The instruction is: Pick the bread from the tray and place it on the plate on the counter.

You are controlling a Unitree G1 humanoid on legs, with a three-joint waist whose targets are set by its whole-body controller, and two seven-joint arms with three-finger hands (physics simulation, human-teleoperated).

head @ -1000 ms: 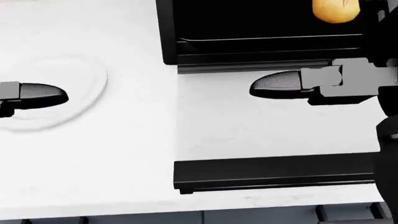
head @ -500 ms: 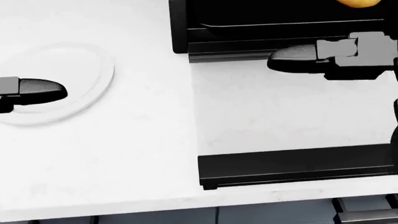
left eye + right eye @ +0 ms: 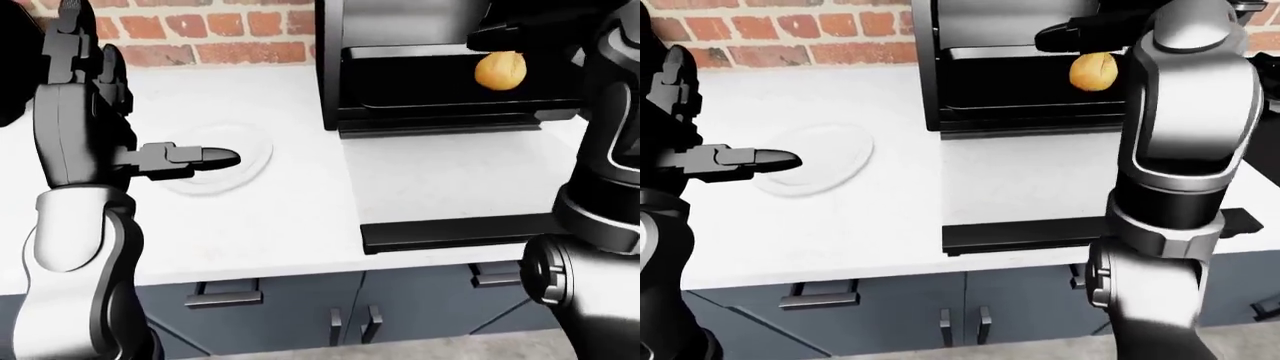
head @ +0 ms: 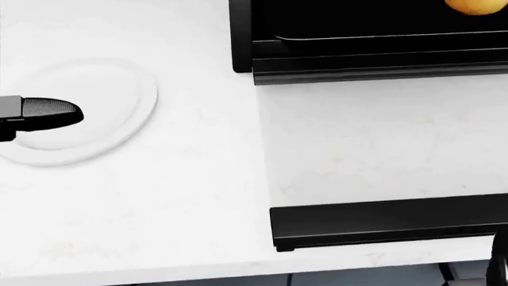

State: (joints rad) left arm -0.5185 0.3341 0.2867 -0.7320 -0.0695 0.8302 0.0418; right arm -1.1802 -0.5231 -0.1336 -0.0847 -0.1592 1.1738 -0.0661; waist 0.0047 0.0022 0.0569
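Bread (image 3: 1094, 72) upper right on tray (image 3: 450, 105): likely light, soft; grip sides gently. Right hand (image 3: 1072, 35) above, grip unclear; left hand (image 3: 190, 157) open.

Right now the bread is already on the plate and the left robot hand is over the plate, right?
Not quite. The bread is in the oven on the tray, as the left-eye view shows. The plate is bare, with the left robot hand over it.

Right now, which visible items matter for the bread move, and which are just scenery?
Job:
round golden bread roll
black oven tray
flat white plate
right hand

Scenery:
left hand
red brick wall
grey cabinet doors
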